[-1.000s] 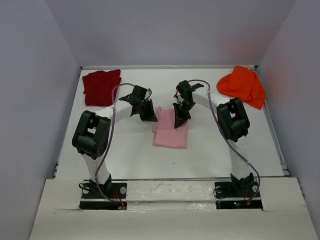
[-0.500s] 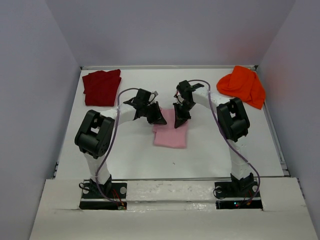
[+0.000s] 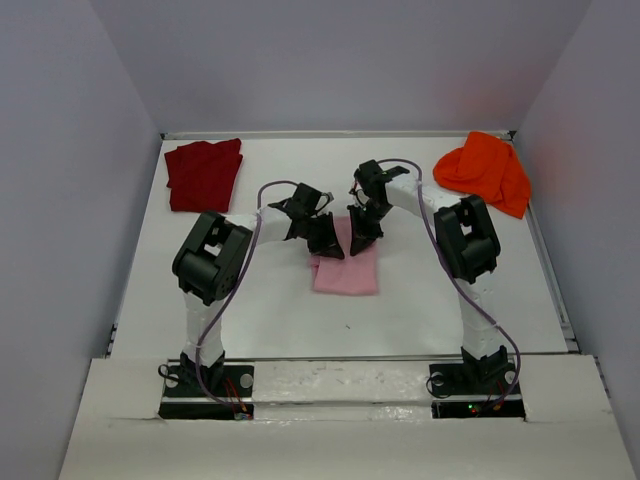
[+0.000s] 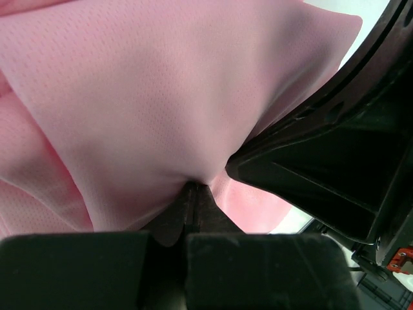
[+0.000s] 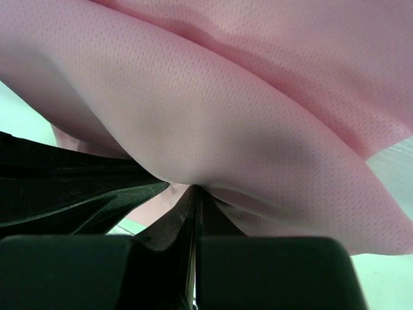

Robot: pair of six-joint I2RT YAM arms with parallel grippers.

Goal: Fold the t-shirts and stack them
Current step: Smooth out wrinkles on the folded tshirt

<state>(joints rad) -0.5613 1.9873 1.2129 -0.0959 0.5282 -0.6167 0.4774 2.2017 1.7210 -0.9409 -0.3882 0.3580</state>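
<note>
- Folded to a small rectangle at the middle of the table point(image 3: 270, 300): pink shirt point(image 3: 350, 275), slightly longer near-to-far, short edges facing the arm bases and the back wall.
- Light pink, soft, with a fine mesh weave seen up close; near half flat and smooth, far edge pulled up into tented, sagging folds.
- Clamped on the far left corner of the pink shirt: left tool point(image 3: 325, 240), fingers pressed together with cloth bunched between them and draping away from the tips.
- Clamped on the far edge of the pink shirt, just right of that: right tool point(image 3: 360, 238), fingers likewise closed tight on a pinch of cloth.
- Both tools just beside each other over that far edge, tips angled down.
- Well apart from the pink shirt, toward the far left: red shirt point(image 3: 204, 173), dark, folded flat into a rough rectangle, long axis near-to-far, surface marked by a grid of creases.
- Well apart from the pink shirt, toward the far right: orange shirt point(image 3: 487, 172), bright, unfolded, heaped in a rumpled mound, with one flap trailing toward the near right.
</note>
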